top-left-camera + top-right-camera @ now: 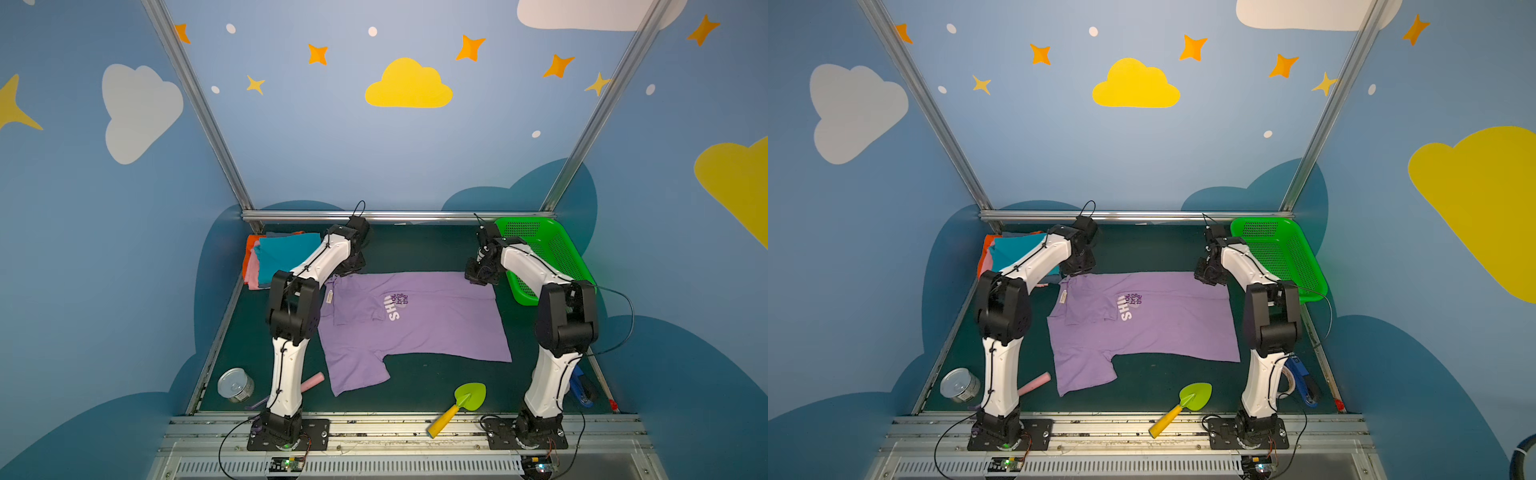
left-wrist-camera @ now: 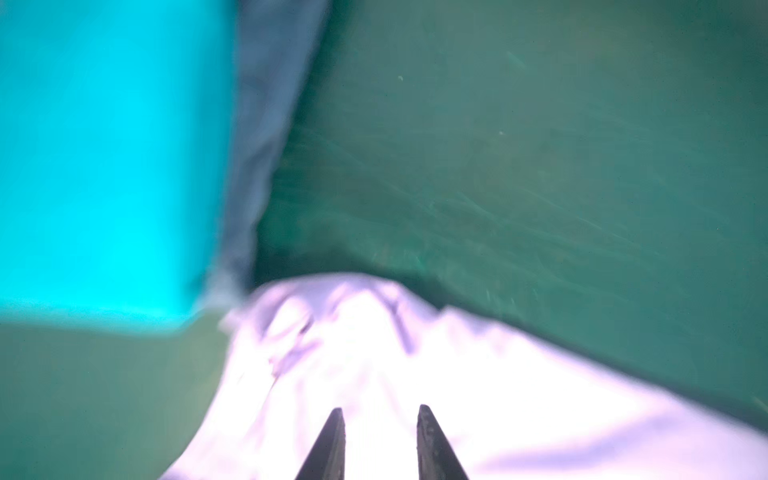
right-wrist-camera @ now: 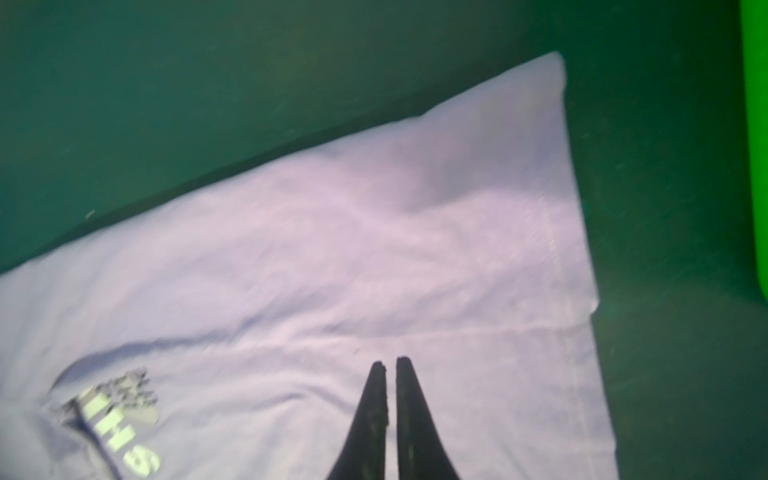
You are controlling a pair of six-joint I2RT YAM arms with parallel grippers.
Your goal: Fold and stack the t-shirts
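Both white-and-black arms bend at the elbow and reach down to the far edge of the lavender cloth t-shirt (image 1: 415, 332), which lies flat mid-table on the dark green mat (image 1: 415, 249). The left gripper (image 2: 380, 409), jaws parted, hovers over the collar corner beside the stack of folded tees (image 1: 286, 253). The right gripper (image 3: 390, 361), jaws pressed together, hangs over the hem corner near the green perforated plastic basket (image 1: 548, 253).

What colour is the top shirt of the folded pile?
Teal; the top shirt shows best in a top view.
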